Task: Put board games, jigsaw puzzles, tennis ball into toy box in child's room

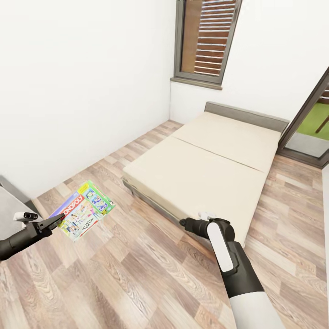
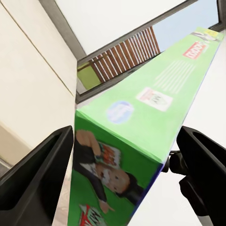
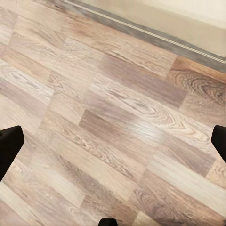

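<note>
My left gripper (image 1: 58, 221) is shut on the corner of a board game (image 1: 84, 210), a colourful carton reading Monopoly, held tilted above the wood floor at the head view's lower left. Up close, in the left wrist view, the carton's green edge (image 2: 141, 117) sits clamped between the two black fingers (image 2: 33, 183). The bed (image 1: 205, 169), with a plain cream top, lies ahead to the right. My right gripper (image 1: 183, 223) hangs open by the bed's near corner, and in the right wrist view its fingertips (image 3: 9, 146) stand wide apart over bare floor planks (image 3: 117, 117).
A grey surface (image 1: 9, 201) juts in at the far left edge, just behind my left arm. A slatted window (image 1: 208, 39) sits in the far wall, and a glass door (image 1: 310, 128) opens at the right. White walls bound the wood-plank floor (image 1: 137, 274).
</note>
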Motion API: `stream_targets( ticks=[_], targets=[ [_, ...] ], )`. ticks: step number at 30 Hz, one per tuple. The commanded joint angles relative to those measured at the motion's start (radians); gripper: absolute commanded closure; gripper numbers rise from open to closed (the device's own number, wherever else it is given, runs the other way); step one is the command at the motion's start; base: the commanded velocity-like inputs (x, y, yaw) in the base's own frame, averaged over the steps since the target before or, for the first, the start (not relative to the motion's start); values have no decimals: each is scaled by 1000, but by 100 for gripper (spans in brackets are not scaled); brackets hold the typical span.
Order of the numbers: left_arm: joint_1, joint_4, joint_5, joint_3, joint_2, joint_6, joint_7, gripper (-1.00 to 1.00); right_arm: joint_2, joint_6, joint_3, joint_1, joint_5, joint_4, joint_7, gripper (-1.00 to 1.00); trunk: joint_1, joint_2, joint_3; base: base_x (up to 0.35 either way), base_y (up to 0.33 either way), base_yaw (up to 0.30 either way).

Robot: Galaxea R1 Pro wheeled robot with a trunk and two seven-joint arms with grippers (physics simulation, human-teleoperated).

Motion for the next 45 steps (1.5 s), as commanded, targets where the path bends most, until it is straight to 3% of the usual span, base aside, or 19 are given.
stream_targets(
  ticks=[1,45],
  targets=[
    [0,0,0,0,0,10,-4,100,0,2,1,-1,-10,-1,-10,-100,0,-1,1,0,0,0],
    [0,0,0,0,-1,10,-4,100,0,2,0,-1,-10,-1,-10,-100,0,-1,73,0,0,0]
  ],
)
